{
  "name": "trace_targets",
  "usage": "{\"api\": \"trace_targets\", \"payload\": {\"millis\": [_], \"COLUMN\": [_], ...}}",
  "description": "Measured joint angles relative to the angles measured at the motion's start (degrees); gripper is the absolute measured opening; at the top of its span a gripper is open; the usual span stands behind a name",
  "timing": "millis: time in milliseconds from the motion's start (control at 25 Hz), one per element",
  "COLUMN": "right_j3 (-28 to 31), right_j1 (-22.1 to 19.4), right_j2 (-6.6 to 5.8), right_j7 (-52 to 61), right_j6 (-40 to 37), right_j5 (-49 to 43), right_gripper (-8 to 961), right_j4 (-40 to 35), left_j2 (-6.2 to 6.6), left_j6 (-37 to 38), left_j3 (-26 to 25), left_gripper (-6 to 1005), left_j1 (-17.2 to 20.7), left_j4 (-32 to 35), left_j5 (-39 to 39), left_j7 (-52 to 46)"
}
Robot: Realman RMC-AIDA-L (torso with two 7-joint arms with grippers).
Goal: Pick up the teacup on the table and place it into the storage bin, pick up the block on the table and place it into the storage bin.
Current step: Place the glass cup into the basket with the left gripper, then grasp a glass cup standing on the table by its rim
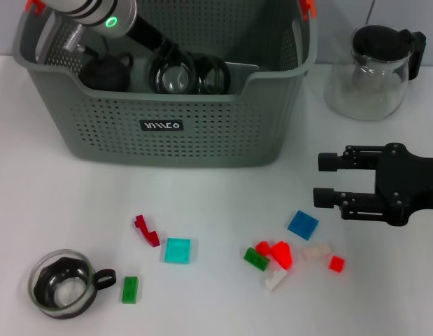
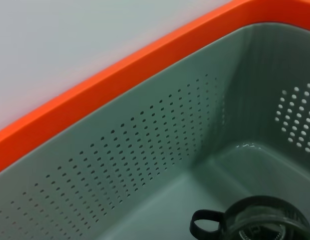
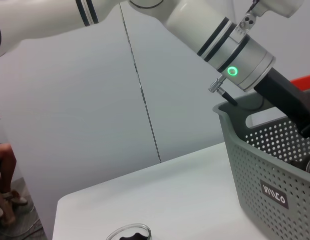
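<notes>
While the left gripper [image 1: 175, 70] reaches down inside the storage bin [image 1: 202, 126], apparently delivering a teacup, its grasp is hidden; another teacup [image 1: 61, 283] waits on the table [image 1: 216, 301], right gripper [image 1: 328, 180] parted, empty.

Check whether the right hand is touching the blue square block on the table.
Apart. The head view shows the right hand open and bare table between it and the blue square block.

Bright, even light overhead; soft faint shadows on the white table [image 1: 202, 210]; focus sharp.
</notes>
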Motion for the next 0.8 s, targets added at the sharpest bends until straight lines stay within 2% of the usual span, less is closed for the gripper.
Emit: {"api": "trace_targets", "payload": {"millis": [40, 280, 400, 480, 600, 680, 800], "right_j3": [0.0, 0.0, 0.0, 0.0, 0.0, -0.01, 0.0], "right_j1": [-0.02, 0.01, 0.09, 0.12, 0.06, 0.05, 0.04], "right_j2": [0.0, -0.06, -0.13, -0.18, -0.24, -0.23, -0.23], "right_j7": [0.0, 0.0, 0.0, 0.01, 0.01, 0.01, 0.01], "right_j6": [-0.01, 0.01, 0.01, 0.0, -0.08, -0.14, -0.18], "right_j5": [0.0, 0.0, 0.0, 0.0, 0.0, 0.0, 0.0], "right_gripper": [674, 674, 674, 674, 674, 674, 675], "right_j4": [0.0, 0.0, 0.0, -0.01, -0.02, -0.03, -0.04], "left_j2": [0.0, -0.08, -0.14, -0.52, -0.86, 0.19, 2.6], "left_j6": [0.0, -0.13, -0.08, 0.85, 5.54, 11.97, 23.04], "left_j3": [0.0, -0.35, -0.6, -2.75, -10.92, -17.94, -27.08], "left_gripper": [255, 351, 362, 369, 378, 385, 394], "left_j1": [0.01, 0.21, 0.33, 1.46, 4.83, 7.07, 11.18], "left_j4": [0.06, 0.67, 1.66, 4.87, 11.64, 13.2, 11.85], "left_j5": [0.0, -0.43, -0.75, -2.49, -12.1, -23.89, -42.95], "left_j7": [-0.01, -0.03, -0.04, 0.51, 5.66, 11.07, 17.34]}}
